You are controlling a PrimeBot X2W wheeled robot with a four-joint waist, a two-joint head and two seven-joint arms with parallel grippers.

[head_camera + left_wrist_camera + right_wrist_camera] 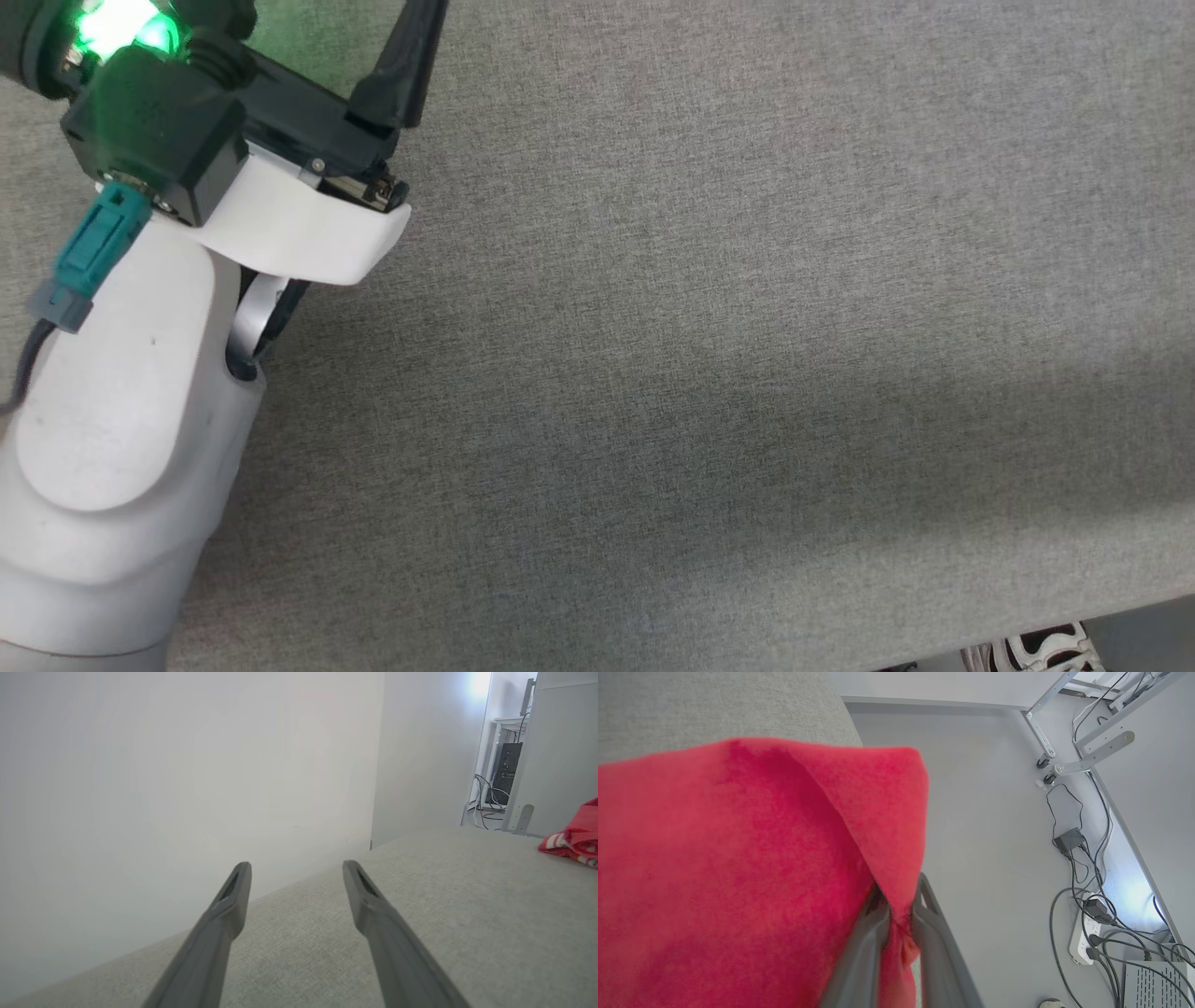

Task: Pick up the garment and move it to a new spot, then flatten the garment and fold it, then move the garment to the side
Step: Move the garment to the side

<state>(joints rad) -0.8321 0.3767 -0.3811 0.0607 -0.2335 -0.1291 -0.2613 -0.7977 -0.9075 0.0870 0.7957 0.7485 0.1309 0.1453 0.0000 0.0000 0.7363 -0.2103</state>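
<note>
Carrying looks to be the step in hand: the right gripper (900, 891) has its two dark fingers pinched together on a fold of the red jersey-cloth garment (738, 868), which spreads wide and close across the right wrist view. In the left wrist view a folded part of the shirt, with its red-and-white striped trim showing, lies on the surface at the far right (577, 833). That compact, folded look suggests the last move aside rather than the first move to a new spot, though I cannot be sure. The left gripper (296, 872) hangs low over the surface with its fingers wide apart and nothing between them, well apart from the cloth. The next move probably calls for letting go of the folded shirt at the side and keeping the free hand away from it. The pale grey woven fabric surface (700, 327) runs broad under the head view. A plain white wall (163, 765) stands beside it, and beyond its edge tangled dark cables (1087, 882) lie under a grey metal table frame (1083, 751).
</note>
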